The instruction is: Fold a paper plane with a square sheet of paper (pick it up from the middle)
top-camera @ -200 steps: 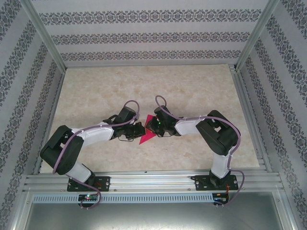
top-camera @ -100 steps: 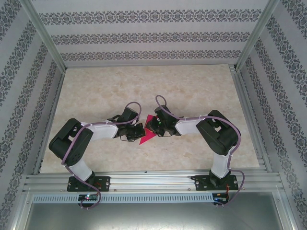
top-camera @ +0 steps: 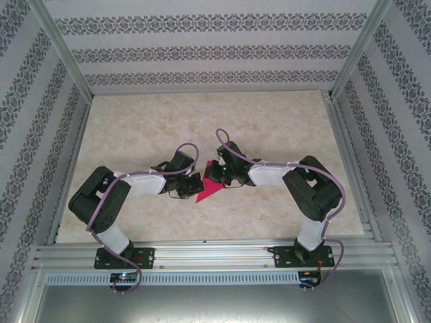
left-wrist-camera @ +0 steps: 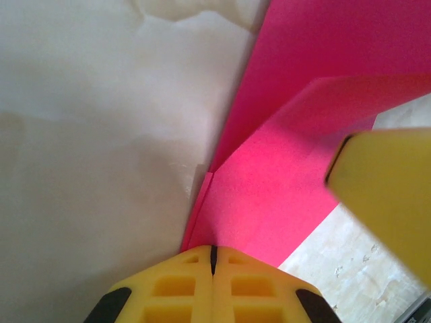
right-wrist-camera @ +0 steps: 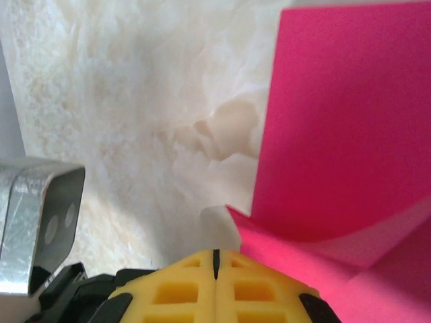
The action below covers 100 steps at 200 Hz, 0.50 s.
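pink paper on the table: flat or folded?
Folded. The square sheet of paper shows as a pointed wedge from above, and the left wrist view shows one layer lying over another.

So the left arm swings its elbow in toward the middle compared with a second ago, and it's done that by the half-second mark. The right arm only moves in the last half second. Its wrist slides a bit toward the far side, which uncovers slightly more of the pink paper. Both claws squeeze down as well, left claw first, right claw last, and now the fingers on each meet.
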Motion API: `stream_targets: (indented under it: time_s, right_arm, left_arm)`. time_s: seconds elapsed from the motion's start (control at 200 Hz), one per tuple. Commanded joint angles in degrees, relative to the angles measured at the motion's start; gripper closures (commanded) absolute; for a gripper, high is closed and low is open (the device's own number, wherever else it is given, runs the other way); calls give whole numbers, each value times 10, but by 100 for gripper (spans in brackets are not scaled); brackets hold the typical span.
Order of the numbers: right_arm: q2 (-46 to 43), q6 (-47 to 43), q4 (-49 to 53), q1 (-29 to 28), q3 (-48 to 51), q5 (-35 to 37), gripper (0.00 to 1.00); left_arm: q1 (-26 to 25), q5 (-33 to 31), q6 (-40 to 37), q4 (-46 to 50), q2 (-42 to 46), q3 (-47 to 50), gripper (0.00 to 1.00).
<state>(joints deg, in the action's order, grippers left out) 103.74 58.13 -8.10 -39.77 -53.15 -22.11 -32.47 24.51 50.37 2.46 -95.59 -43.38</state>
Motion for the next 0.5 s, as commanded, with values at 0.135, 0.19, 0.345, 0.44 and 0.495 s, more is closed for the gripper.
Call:
stream_targets:
  time_s: [0.135, 0.19, 0.345, 0.44, 0.495]
  right_arm:
    - [38, 13, -24, -1, 22, 24, 99]
    - [45, 7, -27, 2, 24, 26, 99]
    - [59, -6, -7, 20, 22, 40, 98]
    - [53, -15, -4, 41, 26, 51, 96]
    - [47, -21, -3, 54, 26, 53, 96]
  left_arm:
    - [6, -57, -15, 90, -23, 15, 99]
    - [5, -57, -17, 92, -23, 15, 99]
    - [6, -59, -22, 95, -25, 20, 100]
    - [6, -60, -24, 98, -25, 25, 100]
    - [6, -61, -25, 99, -25, 28, 100]
